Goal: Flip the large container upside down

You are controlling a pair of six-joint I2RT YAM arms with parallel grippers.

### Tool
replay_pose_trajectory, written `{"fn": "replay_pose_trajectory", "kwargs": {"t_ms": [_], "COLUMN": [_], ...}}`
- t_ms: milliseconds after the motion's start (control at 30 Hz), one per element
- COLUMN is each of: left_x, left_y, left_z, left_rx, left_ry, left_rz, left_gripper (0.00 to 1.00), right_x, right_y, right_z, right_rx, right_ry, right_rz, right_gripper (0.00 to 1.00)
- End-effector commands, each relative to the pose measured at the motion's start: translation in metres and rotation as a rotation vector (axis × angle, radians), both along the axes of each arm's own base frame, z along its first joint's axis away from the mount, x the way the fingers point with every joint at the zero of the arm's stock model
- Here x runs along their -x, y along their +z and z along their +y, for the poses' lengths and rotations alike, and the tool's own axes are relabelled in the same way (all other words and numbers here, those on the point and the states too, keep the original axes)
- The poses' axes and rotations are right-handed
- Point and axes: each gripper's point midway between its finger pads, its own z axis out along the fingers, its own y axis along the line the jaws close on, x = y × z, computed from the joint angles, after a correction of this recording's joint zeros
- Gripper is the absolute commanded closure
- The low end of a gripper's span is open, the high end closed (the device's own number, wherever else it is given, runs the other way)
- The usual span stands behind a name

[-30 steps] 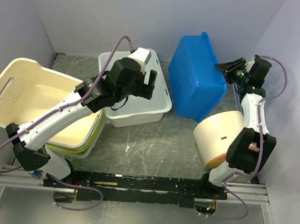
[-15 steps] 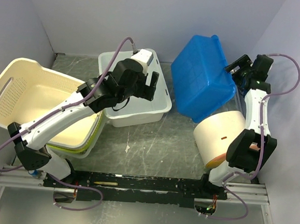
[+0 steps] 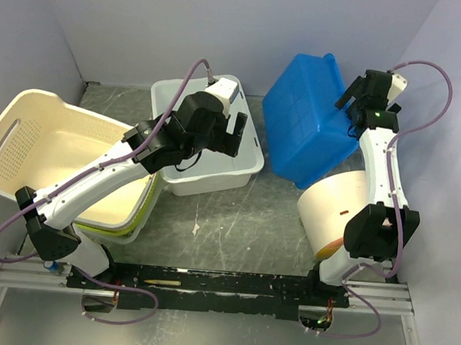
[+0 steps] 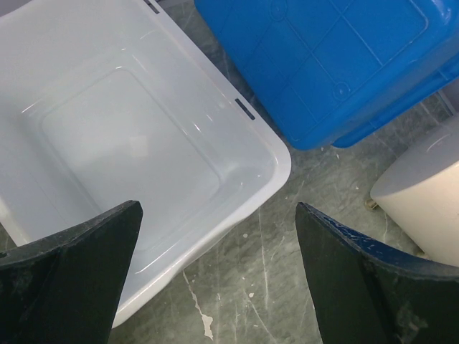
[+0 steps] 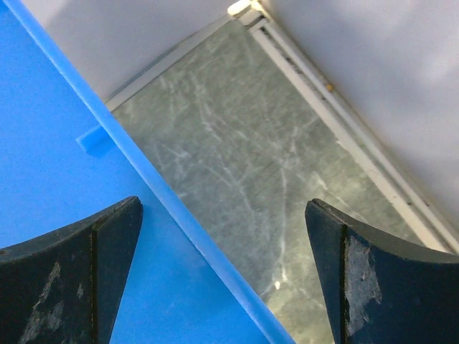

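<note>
Large container (image 3: 23,135) tipped; left hand (image 4: 216,207), right hand (image 5: 222,203) spread, empty.

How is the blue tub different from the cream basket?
The blue tub has solid sides; the cream basket has tiny holes and a handle cut-out. The blue tub is tipped, bottom up; the cream basket faces open side up. Both are rectangular tubs.

Blue tub (image 5: 43,165) edge, marbled table (image 5: 244,158), tool (image 5: 222,215) spread
</note>
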Motion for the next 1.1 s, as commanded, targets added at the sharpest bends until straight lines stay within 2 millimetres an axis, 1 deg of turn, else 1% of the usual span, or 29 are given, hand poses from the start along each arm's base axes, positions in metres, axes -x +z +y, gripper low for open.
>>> {"fn": "replay_pose_trajectory", "kwargs": {"t_ms": [0,133,267,367,467,600,767,833,900,933,1000,1033,1067], "left_x": [0.003,0.005,0.006,0.006,0.007,0.008,0.008,0.008,0.008,0.008,0.008,0.008,0.008], "left_y": [0.014,0.014,0.012,0.012,0.013,0.011,0.013,0.014,0.015,0.015,0.016,0.016,0.016], "left_z": [-0.004,-0.002,-0.002,-0.001,0.001,0.000,0.002,0.002,0.003,0.003,0.004,0.004,0.005], "left_rx": [0.024,0.027,0.028,0.028,0.028,0.030,0.034,0.036,0.036,0.038,0.041,0.042,0.044], "left_ry": [-0.023,-0.024,-0.023,-0.020,-0.017,-0.018,-0.013,-0.012,-0.010,-0.008,-0.003,-0.002,-0.001], "left_rz": [-0.021,-0.022,-0.019,-0.020,-0.022,-0.018,-0.021,-0.023,-0.024,-0.025,-0.027,-0.026,-0.026], "left_gripper": [0.00,0.00,0.00,0.00,0.00,0.00,0.00,0.00,0.00,0.00,0.00,0.00,0.00], "right_x": [0.021,0.025,0.025,0.027,0.028,0.031,0.032,0.030,0.026,0.022,0.015,0.012,0.009], "right_y": [-0.013,-0.011,-0.007,0.003,0.011,0.017,0.029,0.038,0.048,0.050,0.054,0.052,0.047], "right_z": [-0.032,-0.039,-0.037,-0.034,-0.036,-0.039,-0.032,-0.022,-0.005,0.010,0.048,0.069,0.089], "right_rx": [0.140,0.183,0.179,0.183,0.198,0.210,0.195,0.183,0.168,0.157,0.124,0.112,0.096], "right_ry": [-0.131,-0.154,-0.145,-0.138,-0.146,-0.152,-0.122,-0.071,0.014,0.077,0.223,0.289,0.342], "right_rz": [0.126,0.147,0.142,0.120,0.108,0.107,0.063,0.026,-0.019,-0.037,-0.072,-0.077,-0.069], "right_gripper": [0.03,0.01,0.00,0.00,0.00,0.00,0.00,0.00,0.00,0.00,0.00,0.00,0.00]}}
